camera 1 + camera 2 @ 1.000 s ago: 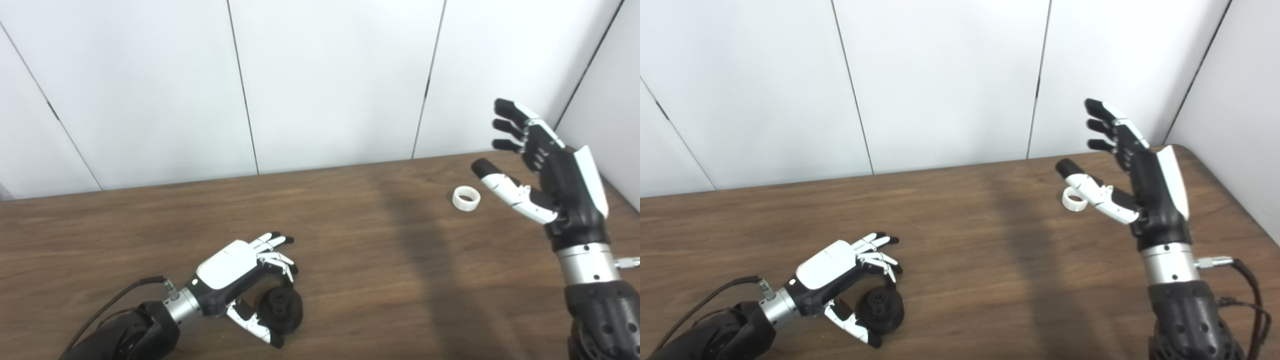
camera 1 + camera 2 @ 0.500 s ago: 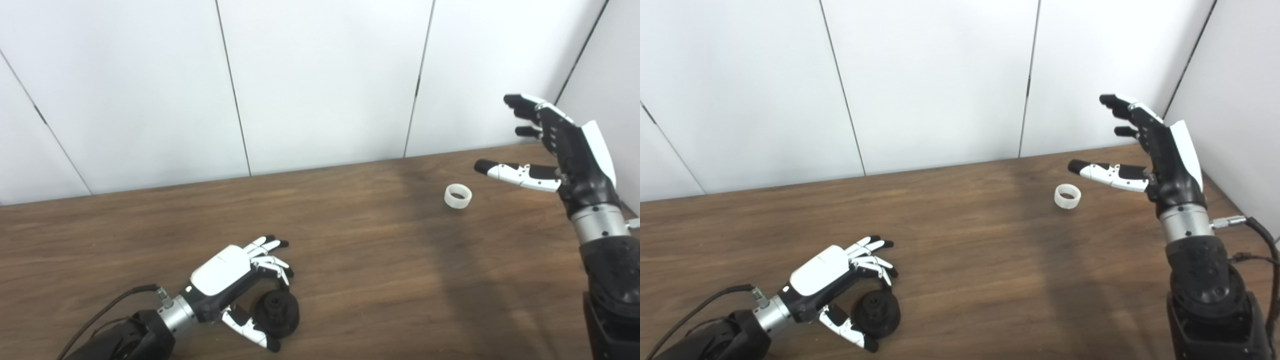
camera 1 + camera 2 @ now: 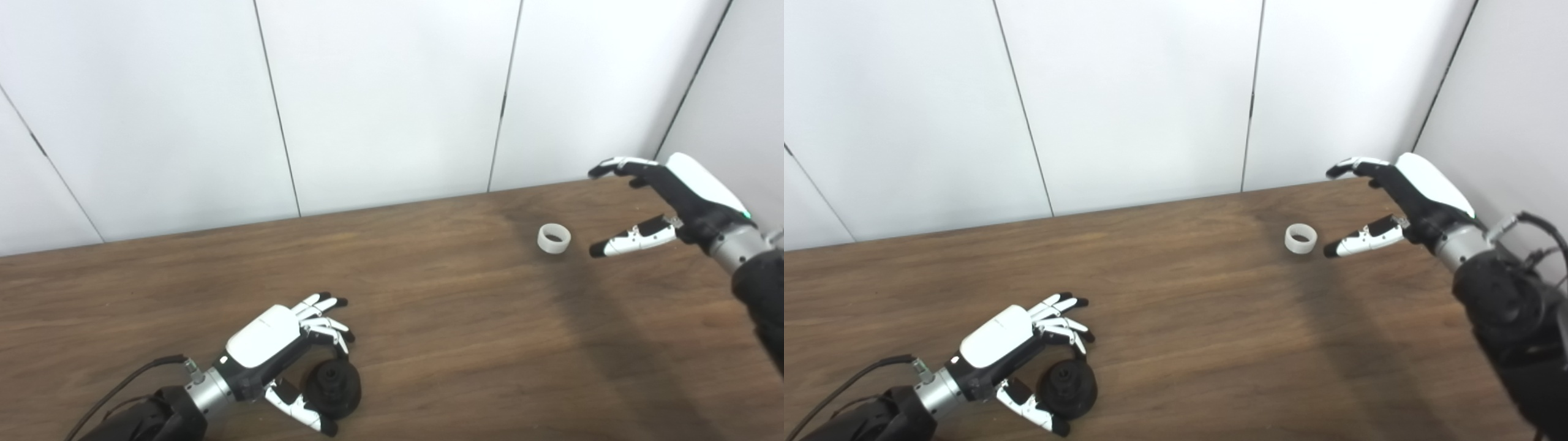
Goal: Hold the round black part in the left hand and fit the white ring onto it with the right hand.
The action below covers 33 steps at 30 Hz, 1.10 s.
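Down at the lower left of the frame, the left hand [image 3: 278, 343] lies low over the brown wooden surface [image 3: 441, 318], its white back turned upward and its fingers [image 3: 321, 306] curled forward and downward. The thumb [image 3: 300, 410] reaches along the near side of the round black part [image 3: 334, 381], and the curled fingers come over its far side, so the hand cups the part between them; whether they press on it firmly cannot be told from either view. The round black part sits on the surface, a dark disc with a raised hub at its centre, just to the right of the palm. A black cable [image 3: 141, 376] trails from the wrist toward the bottom left corner.

At the right edge of the frame, the right hand [image 3: 1402, 202] hovers above the surface with its thumb held apart from its fingers and holding nothing. Its upper fingers [image 3: 1350, 165] point left toward the wall, and its thumb [image 3: 1356, 241] stretches left and slightly down. The white ring [image 3: 1300, 238] lies on the surface just left of the thumb tip, close to it but apart from it, its opening facing up. The ring is well apart from the black part, across the surface toward the upper right. Behind the surface stand white wall panels [image 3: 386, 98] divided by thin dark seams.
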Motion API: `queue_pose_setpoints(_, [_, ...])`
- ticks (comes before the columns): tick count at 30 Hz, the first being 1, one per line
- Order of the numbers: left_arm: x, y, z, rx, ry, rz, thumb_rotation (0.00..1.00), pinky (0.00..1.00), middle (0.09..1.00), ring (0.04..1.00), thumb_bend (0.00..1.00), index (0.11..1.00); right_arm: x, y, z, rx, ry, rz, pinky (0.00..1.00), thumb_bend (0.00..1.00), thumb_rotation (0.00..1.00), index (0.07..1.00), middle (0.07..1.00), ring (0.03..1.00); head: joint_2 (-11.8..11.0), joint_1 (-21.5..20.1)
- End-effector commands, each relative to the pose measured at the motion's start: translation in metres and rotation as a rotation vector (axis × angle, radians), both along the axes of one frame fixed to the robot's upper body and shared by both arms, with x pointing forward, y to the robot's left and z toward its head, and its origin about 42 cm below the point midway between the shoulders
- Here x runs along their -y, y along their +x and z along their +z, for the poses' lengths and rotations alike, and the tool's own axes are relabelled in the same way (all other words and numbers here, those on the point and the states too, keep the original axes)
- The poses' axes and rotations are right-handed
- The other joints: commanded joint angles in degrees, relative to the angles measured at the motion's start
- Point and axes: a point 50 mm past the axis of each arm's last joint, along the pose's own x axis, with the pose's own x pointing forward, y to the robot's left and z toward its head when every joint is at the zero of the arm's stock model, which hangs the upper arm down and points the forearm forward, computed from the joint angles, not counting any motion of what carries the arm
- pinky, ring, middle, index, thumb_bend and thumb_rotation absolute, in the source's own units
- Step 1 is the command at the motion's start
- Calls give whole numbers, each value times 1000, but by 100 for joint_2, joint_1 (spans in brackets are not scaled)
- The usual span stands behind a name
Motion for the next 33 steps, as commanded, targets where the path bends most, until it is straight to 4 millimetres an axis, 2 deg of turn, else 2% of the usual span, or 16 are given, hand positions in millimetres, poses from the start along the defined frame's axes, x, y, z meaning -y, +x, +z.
queue_pose_setpoints(1, [-7,7,10,26,32,-6,61,1000,742,959,524,480,5,8,34,46,-91,10,892,897,189,726,890,965,-12,-21])
queue_pose_setpoints(8, [-7,5,8,19,43,-15,61,1000,746,959,524,480,8,35,50,-18,-243,57,858,964,177,674,889,985,-121,-255])
queue_pose_setpoints(12, [-10,4,7,13,44,-12,60,1000,746,954,524,480,5,44,56,-15,-323,32,974,974,206,659,912,1000,-210,-401])
queue_pose_setpoints(14, [-12,3,6,9,46,-10,61,1000,748,955,524,480,2,48,58,-7,-359,21,995,985,208,648,918,1000,-226,-466])
queue_pose_setpoints(23, [-15,2,2,1,60,-11,60,1000,753,965,524,480,-5,66,61,12,-465,16,1000,1000,198,637,940,1000,-264,-511])
queue_pose_setpoints(33, [-15,0,2,0,52,-17,59,1000,750,961,524,480,-8,80,54,-8,-528,-4,1000,1000,197,659,961,1000,-362,-654])
